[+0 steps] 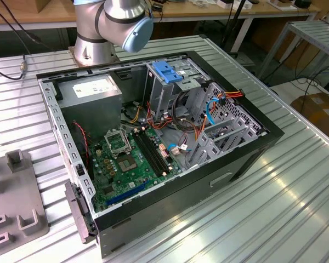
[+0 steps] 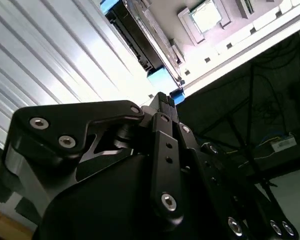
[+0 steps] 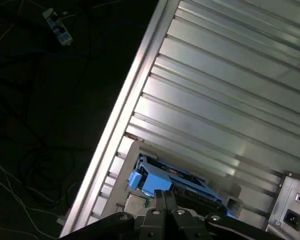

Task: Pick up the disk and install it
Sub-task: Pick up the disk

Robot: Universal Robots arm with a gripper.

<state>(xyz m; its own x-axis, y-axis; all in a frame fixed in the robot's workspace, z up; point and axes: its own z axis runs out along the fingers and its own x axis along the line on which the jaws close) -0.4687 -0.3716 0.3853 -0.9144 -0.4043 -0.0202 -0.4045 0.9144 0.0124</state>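
Observation:
The disk (image 3: 152, 181) stands on its edge in a grey holder on the ribbed metal table, close to the table's edge; its blue plastic bracket frames a dark body. In the second wrist view the disk (image 2: 136, 36) shows edge-on, with a blue corner of the bracket nearest the fingers. My gripper (image 3: 164, 196) hovers just short of the disk with its two black fingertips (image 2: 162, 101) pressed together and nothing between them. The open computer case (image 1: 247, 148) lies on its side in the exterior view, with a metal drive cage (image 1: 164, 90) inside.
A blue latch (image 1: 167, 71) tops the drive cage, and a grey power-supply box (image 1: 93, 93) fills the case's far corner. Cables run between cage and motherboard (image 1: 129, 161). The arm's base (image 1: 112, 24) stands behind the case. A grey fixture (image 1: 16, 211) sits at the exterior view's left. Dark floor with cords lies beyond the table edge (image 3: 125, 125).

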